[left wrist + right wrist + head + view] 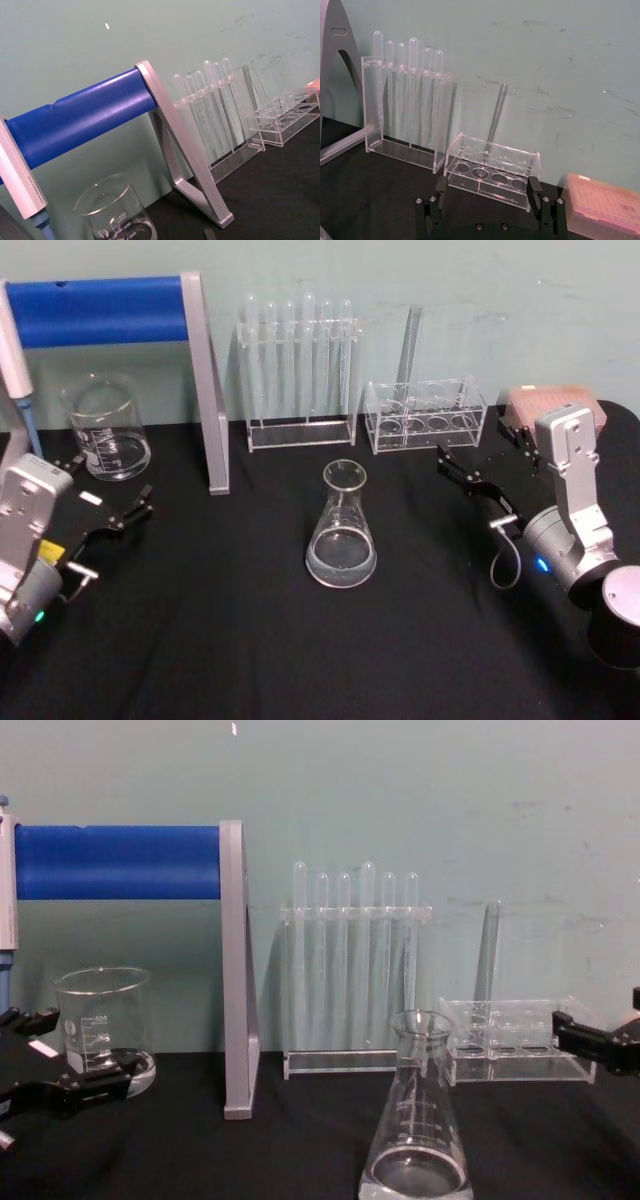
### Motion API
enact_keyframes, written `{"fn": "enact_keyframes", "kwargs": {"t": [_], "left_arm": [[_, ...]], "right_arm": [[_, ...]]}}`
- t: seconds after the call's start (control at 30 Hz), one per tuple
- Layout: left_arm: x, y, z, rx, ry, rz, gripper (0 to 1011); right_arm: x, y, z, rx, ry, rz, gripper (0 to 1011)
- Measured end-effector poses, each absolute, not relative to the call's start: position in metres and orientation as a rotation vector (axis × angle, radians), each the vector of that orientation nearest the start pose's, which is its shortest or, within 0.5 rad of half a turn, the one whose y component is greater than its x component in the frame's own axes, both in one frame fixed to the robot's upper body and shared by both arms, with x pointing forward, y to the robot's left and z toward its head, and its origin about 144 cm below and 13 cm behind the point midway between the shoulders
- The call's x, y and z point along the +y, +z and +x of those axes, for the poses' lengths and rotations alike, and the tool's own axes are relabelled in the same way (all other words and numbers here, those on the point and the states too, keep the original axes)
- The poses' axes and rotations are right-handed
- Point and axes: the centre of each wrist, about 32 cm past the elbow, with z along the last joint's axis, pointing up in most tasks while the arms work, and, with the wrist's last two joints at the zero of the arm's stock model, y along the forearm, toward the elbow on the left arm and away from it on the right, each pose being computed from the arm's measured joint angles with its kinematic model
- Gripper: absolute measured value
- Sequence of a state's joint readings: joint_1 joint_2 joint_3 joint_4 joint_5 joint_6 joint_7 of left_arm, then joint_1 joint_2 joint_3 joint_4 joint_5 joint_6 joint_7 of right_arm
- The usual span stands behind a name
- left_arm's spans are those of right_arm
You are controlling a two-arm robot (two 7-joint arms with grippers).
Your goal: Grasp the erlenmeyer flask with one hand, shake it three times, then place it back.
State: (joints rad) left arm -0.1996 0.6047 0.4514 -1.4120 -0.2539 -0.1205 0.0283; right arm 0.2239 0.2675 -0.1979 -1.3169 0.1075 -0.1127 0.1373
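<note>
The erlenmeyer flask [342, 531] stands upright at the middle of the black table, clear glass with a wide base and a narrow flared neck. In the chest view the flask [415, 1132] is near and low, with nothing touching it. My right gripper [478, 452] hovers open to the flask's right and a little farther back, its jaws wide apart. The right wrist view has those fingers [440, 186] spread in front of the racks. My left gripper [105, 490] sits open at the left side, well away from the flask and in front of the beaker.
A glass beaker [105, 430] stands at the back left under a blue-barred metal stand [215, 390]. Along the back wall are a clear rack of test tubes [300, 375] and a low clear rack [425, 418] holding one tube. A pink box [550, 400] lies at the back right.
</note>
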Motion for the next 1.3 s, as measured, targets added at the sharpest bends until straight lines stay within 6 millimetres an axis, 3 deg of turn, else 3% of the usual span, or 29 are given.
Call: {"fn": "enact_keyframes", "kwargs": {"t": [1.3], "left_arm": [[0.3097,1.1398,0.4886,-0.285,1.248,0.305,1001]], "right_arm": [[-0.2673,1.139,0.5175,-0.174,-1.293,-0.119,1000]]}}
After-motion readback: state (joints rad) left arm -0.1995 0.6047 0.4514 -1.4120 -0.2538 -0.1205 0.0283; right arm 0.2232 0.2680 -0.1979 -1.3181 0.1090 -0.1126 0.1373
